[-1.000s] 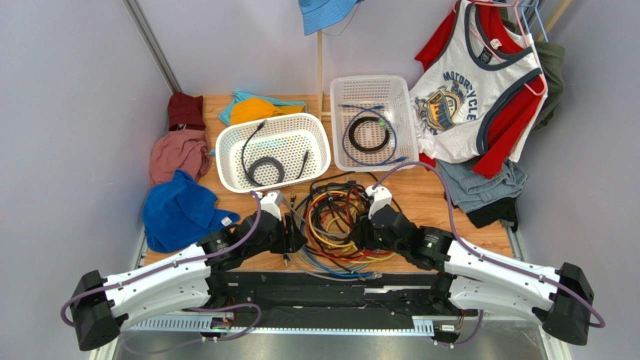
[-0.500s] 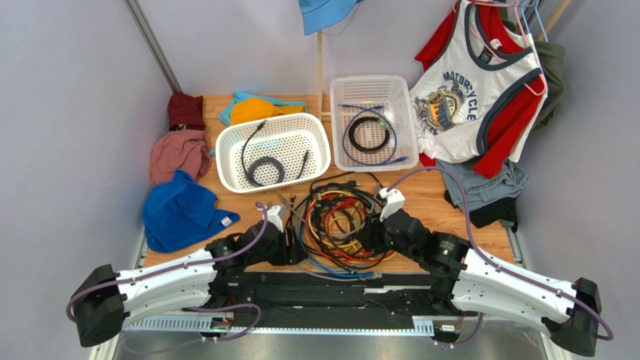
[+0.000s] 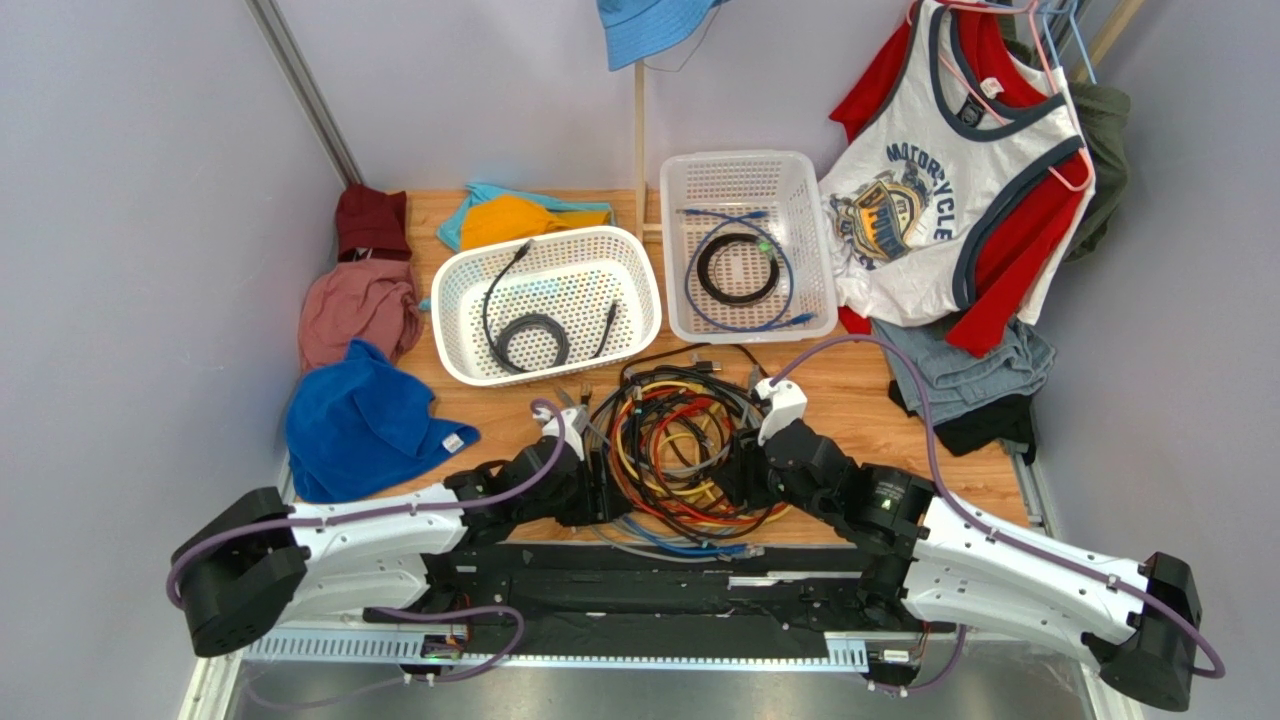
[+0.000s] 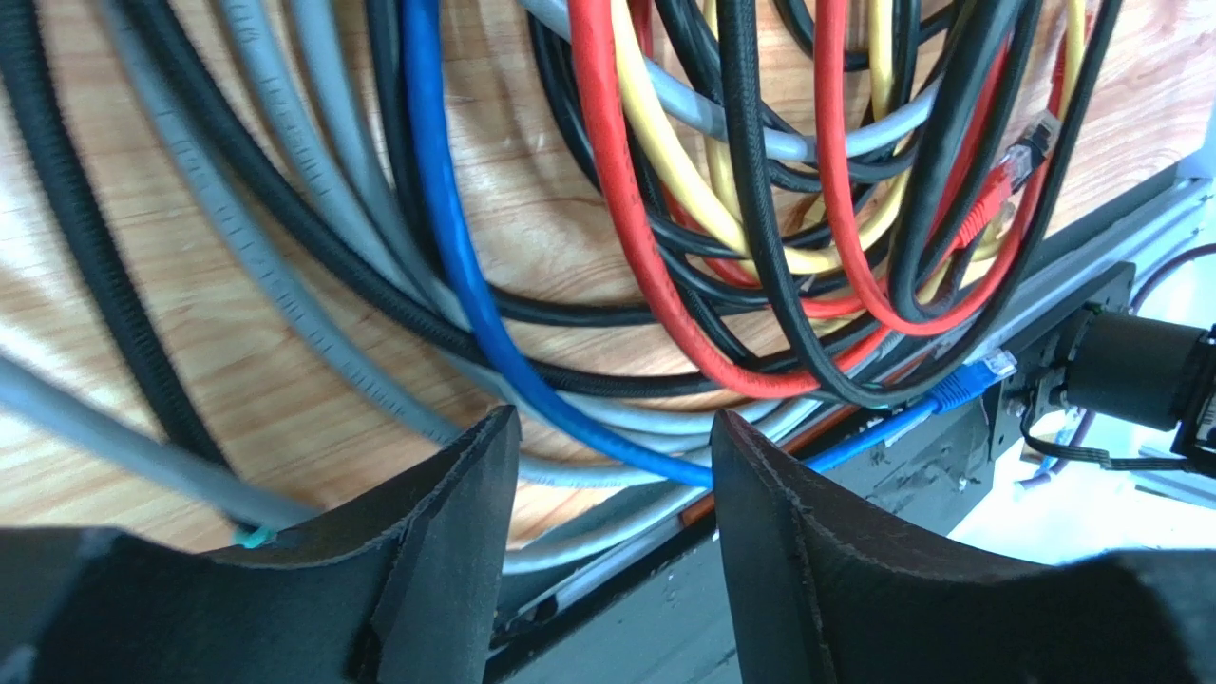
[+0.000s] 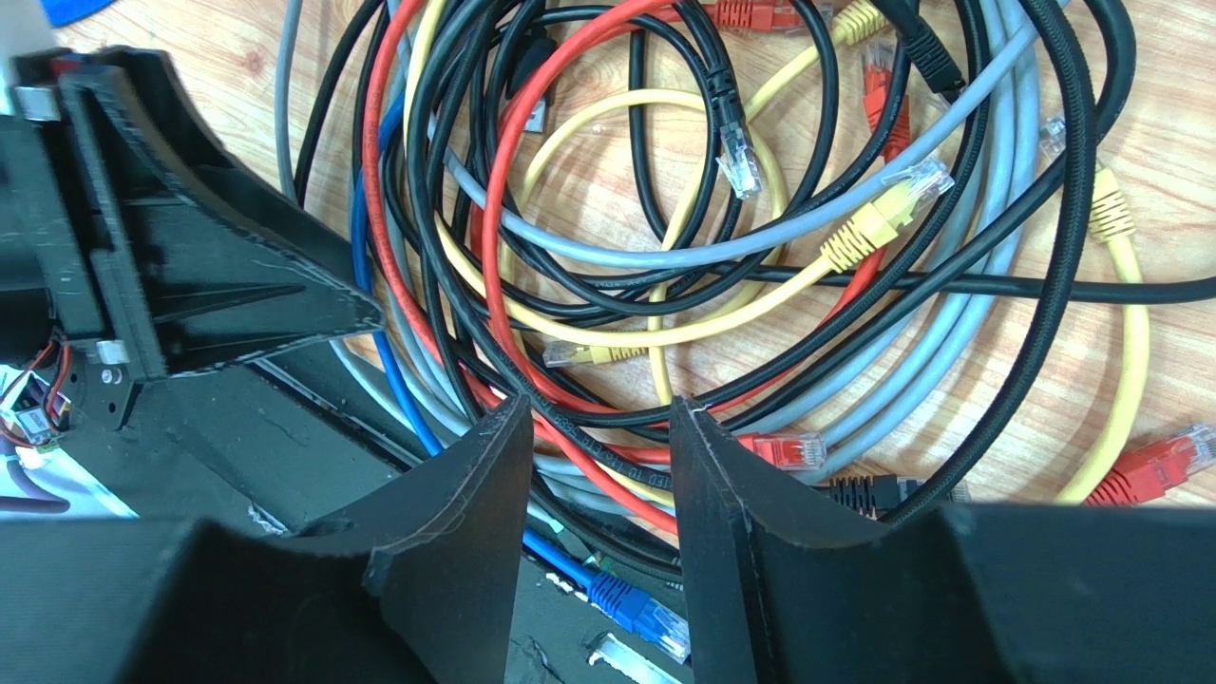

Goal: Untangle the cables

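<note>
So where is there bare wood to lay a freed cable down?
Two patches of table: right of the cables, up to the grey clothes; and left, between the blue cloth and the left basket. The middle is crowded with loops.

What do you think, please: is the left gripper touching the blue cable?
Cannot tell. The left wrist view shows the blue cable crossing between the open jaws of the left gripper; contact unclear.

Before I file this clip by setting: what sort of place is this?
Probably a robot test cell: plain grey walls close around a wooden table, two arms bolted at its edge, cables heaped between.
</note>
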